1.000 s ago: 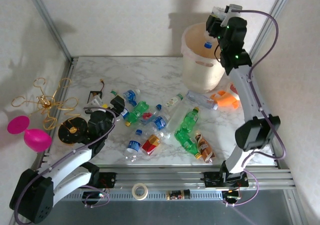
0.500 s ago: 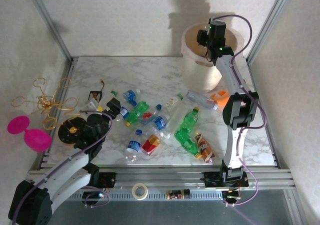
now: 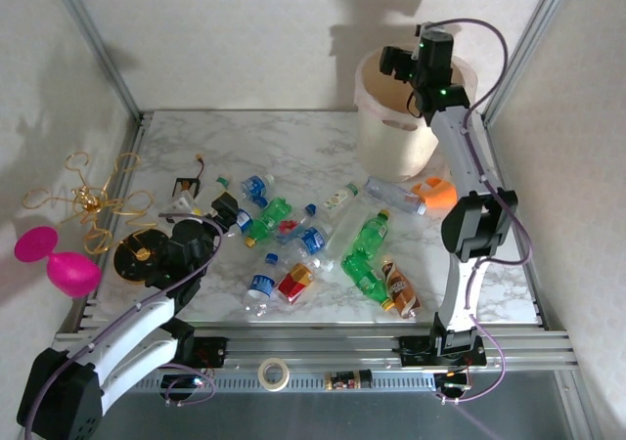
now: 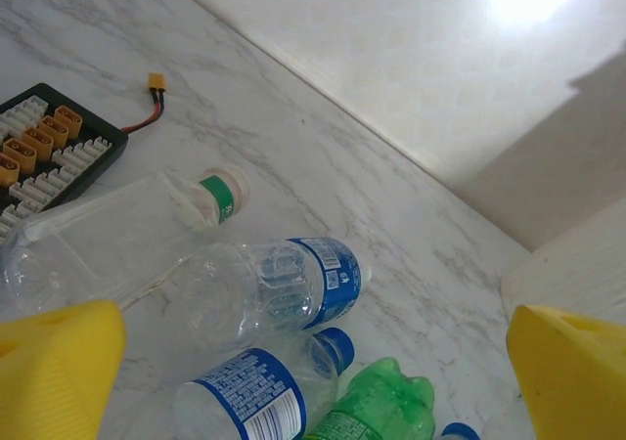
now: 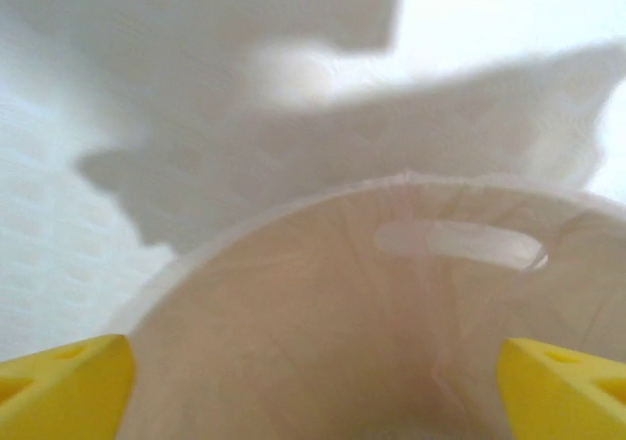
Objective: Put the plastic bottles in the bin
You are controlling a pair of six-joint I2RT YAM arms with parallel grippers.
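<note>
At the left of the marble table [image 3: 293, 137], the left gripper [image 3: 229, 207] sits just beside the nearest plastic bottles [image 3: 370, 233], its yellow fingers [image 4: 59, 367] spread wide apart. The bottles lie scattered across the middle of the table. At the far right, the right gripper [image 3: 393, 62] hangs above the bin [image 3: 391, 142], its fingers [image 5: 59, 381] also apart.
</note>
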